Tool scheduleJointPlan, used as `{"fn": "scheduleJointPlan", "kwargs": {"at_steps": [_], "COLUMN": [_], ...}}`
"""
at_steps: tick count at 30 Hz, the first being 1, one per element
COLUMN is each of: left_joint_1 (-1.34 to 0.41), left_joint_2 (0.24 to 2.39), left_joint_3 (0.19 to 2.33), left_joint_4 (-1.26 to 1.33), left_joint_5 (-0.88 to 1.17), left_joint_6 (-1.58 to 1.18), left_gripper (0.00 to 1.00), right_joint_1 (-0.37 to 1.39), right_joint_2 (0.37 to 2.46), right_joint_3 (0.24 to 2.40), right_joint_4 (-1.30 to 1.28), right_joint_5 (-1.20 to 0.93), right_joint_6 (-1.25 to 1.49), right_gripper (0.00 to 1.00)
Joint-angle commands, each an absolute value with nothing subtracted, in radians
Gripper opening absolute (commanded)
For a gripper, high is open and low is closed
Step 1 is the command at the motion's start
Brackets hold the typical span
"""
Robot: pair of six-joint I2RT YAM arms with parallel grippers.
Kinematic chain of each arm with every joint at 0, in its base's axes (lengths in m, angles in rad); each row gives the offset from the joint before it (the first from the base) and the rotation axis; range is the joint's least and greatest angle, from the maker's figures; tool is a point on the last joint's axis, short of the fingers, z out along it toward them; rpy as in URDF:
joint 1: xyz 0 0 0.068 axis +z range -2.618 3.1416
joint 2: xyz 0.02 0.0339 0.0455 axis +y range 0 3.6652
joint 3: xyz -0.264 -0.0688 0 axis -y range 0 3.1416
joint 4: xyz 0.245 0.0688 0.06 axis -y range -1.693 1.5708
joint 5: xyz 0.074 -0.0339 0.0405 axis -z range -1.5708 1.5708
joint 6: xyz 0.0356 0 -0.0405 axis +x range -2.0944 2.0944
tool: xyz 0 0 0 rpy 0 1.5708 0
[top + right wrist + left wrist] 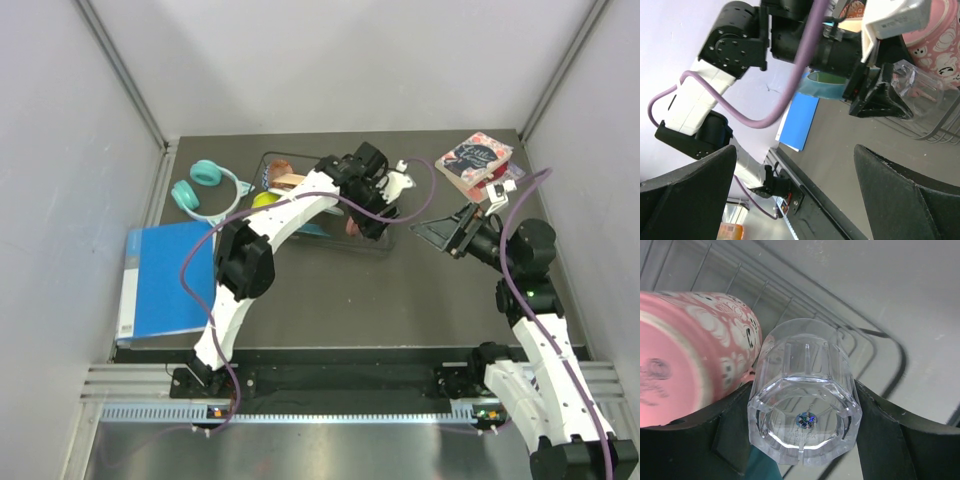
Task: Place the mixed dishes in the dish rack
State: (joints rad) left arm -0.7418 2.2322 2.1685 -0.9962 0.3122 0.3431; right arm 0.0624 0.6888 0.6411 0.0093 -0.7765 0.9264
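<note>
**Status: loading the rack**

1. My left gripper (805, 405) is partly closed on a clear glass tumbler (805, 412). One finger presses on each side of the glass, and its base faces the wrist camera.
2. The tumbler is held over the inside of the dish rack (902, 357), which sits at 12 o'clock on the table in the top view. I cannot tell whether its rim rests on the wires yet.
3. The pink floral mug (700, 360) lies in the rack at 9 o'clock of the tumbler, just beside it. Whether they touch is unclear.
4. My right gripper (447, 232) is at 3 o'clock of the rack. Its jaws are spread fully and hold nothing.

**Done, as far as visible**

- The mug, the teal scalloped plate (825, 84) and the small yellow-green bowl (264, 200) are in the rack.
- A reddish item is at the rack's 11 o'clock corner, but it is too small to identify.

**Remaining, in my judgement**

- Seat the tumbler, open the left jaws and withdraw.
- My left arm covers much of the rack, so I cannot confirm the other plates or the patterned bowl. No other dish shows outside the rack in the top view.
</note>
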Motion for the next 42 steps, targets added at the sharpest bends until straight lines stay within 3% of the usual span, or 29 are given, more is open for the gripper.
{"fn": "scheduleJointPlan", "kwargs": {"at_steps": [1, 7, 10, 17, 28, 37, 42], "left_joint_1": [-0.735, -0.735, -0.735, -0.736, -0.735, -0.721, -0.704], "left_joint_2": [2.214, 2.187, 2.186, 2.164, 2.155, 2.013, 2.032], "left_joint_3": [2.108, 2.022, 2.0, 1.945, 1.979, 1.786, 1.835], "left_joint_4": [-0.873, -0.851, -0.856, -0.782, -0.727, -0.522, -0.563], "left_joint_5": [0.27, 0.268, 0.281, 0.239, 0.201, 0.198, 0.219], "left_joint_6": [0.328, 0.337, 0.334, 0.324, 0.311, 0.282, 0.272], "left_gripper": [0.0, 0.0, 0.07, 0.0, 0.0, 0.0, 0.0], "right_joint_1": [0.057, 0.058, 0.058, 0.058, 0.058, 0.057, 0.06], "right_joint_2": [0.673, 0.676, 0.681, 0.675, 0.676, 0.675, 0.683], "right_joint_3": [0.641, 0.643, 0.644, 0.632, 0.614, 0.598, 0.592], "right_joint_4": [0.044, 0.044, 0.044, 0.049, 0.052, 0.058, 0.066], "right_joint_5": [-0.781, -0.782, -0.784, -0.785, -0.787, -0.792, -0.796], "right_joint_6": [0.917, 0.917, 0.916, 0.923, 0.922, 0.923, 0.928], "right_gripper": [1.0, 1.0, 1.0, 1.0, 1.0, 1.0, 1.0]}}
